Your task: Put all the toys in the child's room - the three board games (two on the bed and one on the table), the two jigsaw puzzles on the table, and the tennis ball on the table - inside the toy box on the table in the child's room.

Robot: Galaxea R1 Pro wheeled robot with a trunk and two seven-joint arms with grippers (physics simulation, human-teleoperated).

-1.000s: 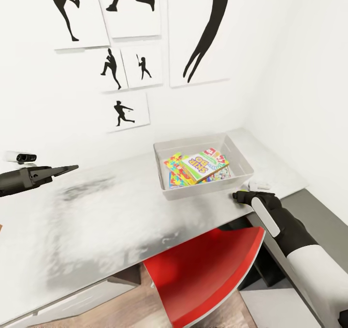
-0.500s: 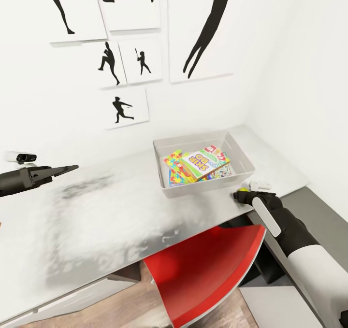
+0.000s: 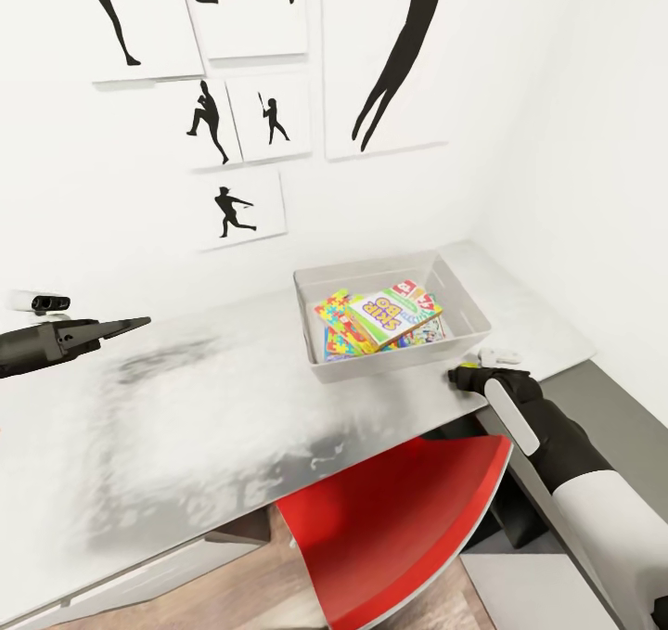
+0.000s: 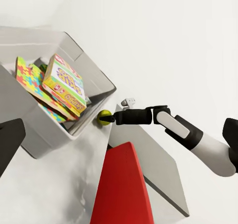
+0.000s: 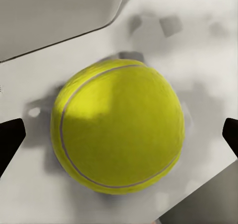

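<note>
On the table, the toy box sits with its long axis running across the head view, holding the board games, stacked askew with their long edges angled toward the far right corner, atop the jigsaw puzzles. Just outside the box's near right corner rests the tennis ball, and the right end effector straddles it with fingertips spread apart and clear of it; the left end effector hovers well apart, its fingers spread apart. Compared with a second ago, the camera has tilted slightly and the right end effector has barely shifted.
</note>
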